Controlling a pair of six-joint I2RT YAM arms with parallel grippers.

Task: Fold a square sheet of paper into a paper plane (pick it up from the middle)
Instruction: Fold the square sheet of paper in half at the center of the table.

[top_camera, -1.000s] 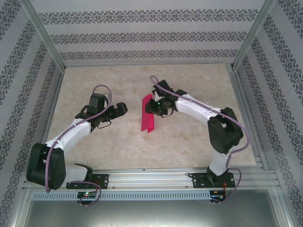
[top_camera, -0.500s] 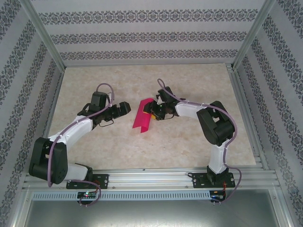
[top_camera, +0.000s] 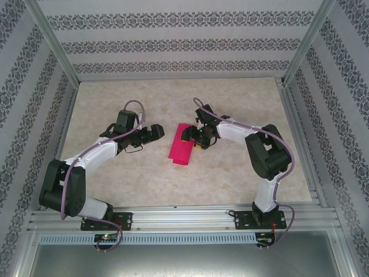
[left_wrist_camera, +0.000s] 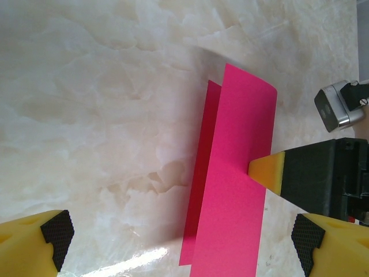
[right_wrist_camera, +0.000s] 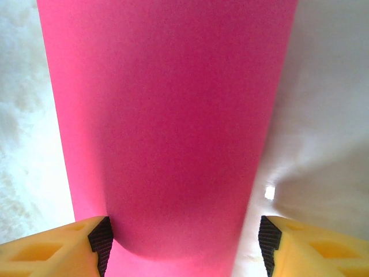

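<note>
At 10 and 1 o'clock of the folded pink sheet [top_camera: 182, 151], left gripper [top_camera: 157, 133] and right gripper [top_camera: 190, 137] are gaping. I'm aiming to flatten its rounded fold evenly.

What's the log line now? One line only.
square sheet of paper folded double, on table | left gripper open, left of it | right gripper open, at its edge

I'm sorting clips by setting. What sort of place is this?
Probably a robot lab enclosure: a metal frame, patterned backdrop walls, and a left arm and right arm bolted to a rail at the table edge.
</note>
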